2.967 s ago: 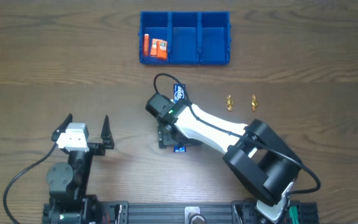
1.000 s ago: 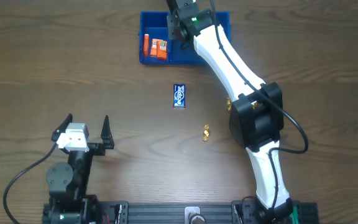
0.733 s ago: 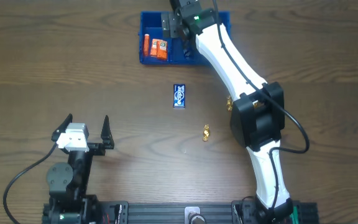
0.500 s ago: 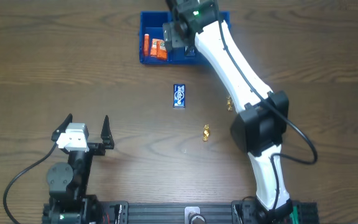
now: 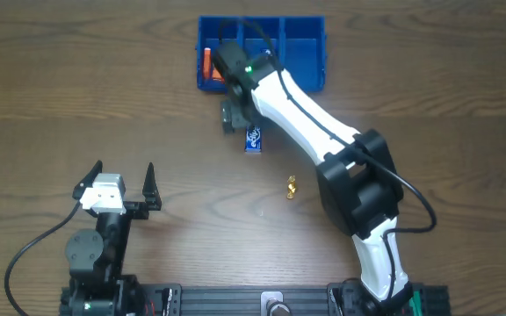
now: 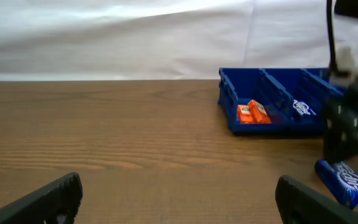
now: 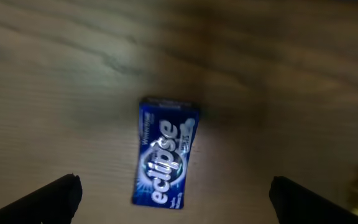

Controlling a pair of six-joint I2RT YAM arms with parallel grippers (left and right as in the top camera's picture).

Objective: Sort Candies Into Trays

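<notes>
Directly over the blue gum pack point(image 7: 165, 152), which lies flat on the wooden table point(image 5: 42, 88) just short of the blue three-bay tray point(image 5: 301, 86), the right gripper point(image 5: 233, 116) hangs with fingers spread wide and empty. A sound pickup would likely lower straight down, close across the pack's narrow width, then carry it to the middle bay, where a like pack point(image 6: 301, 107) lies next to the bay of orange candies point(image 6: 252, 112). The left gripper point(image 5: 123, 173) rests near its base, fingers likewise apart and empty, a gold-wrapped candy point(image 5: 292, 186) lies well apart from the tray, and a white backdrop point(image 6: 104, 31) closes the room behind.
</notes>
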